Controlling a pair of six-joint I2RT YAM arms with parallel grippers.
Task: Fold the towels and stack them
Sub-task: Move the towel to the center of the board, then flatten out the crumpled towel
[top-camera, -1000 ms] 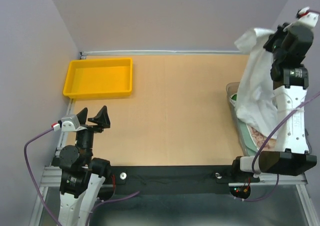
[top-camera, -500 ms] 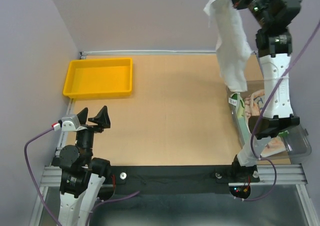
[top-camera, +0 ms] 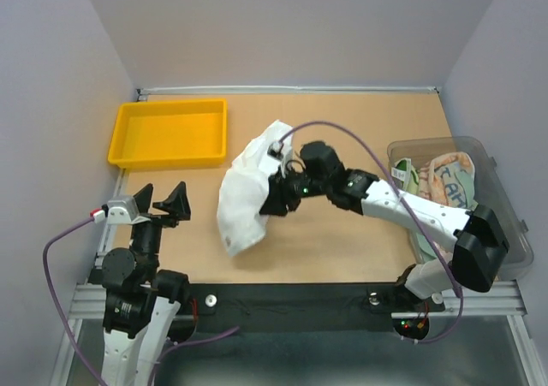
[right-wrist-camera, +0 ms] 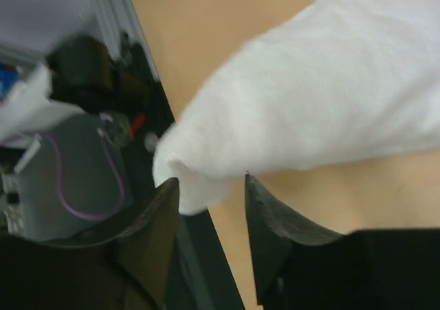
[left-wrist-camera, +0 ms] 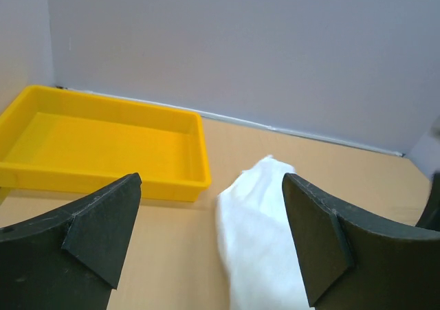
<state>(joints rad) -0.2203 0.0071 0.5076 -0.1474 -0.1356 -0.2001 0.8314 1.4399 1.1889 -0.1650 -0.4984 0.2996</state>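
Left gripper [top-camera: 161, 189] idles at the near edge, jaws wide and empty. Mid-table, the right gripper [top-camera: 271, 201] has swung down from above the clear bin [top-camera: 505, 199] and its jaws are easing open slightly while keeping hold of the white towel [top-camera: 244, 193], so laying it out looks next. The lettering on the printed towel [top-camera: 447, 174] in the bin is too small to read, and the yellow tray [top-camera: 168, 157] beyond shows no label.

1. You have a white towel [top-camera: 244, 193] of soft, matt, slightly fuzzy cloth.
2. Your yellow tray [top-camera: 169, 157] is smooth, glossy plastic.
3. Your counter [top-camera: 342, 121] looks like matt wood.
4. Your clear bin [top-camera: 479, 146] is glossy plastic.
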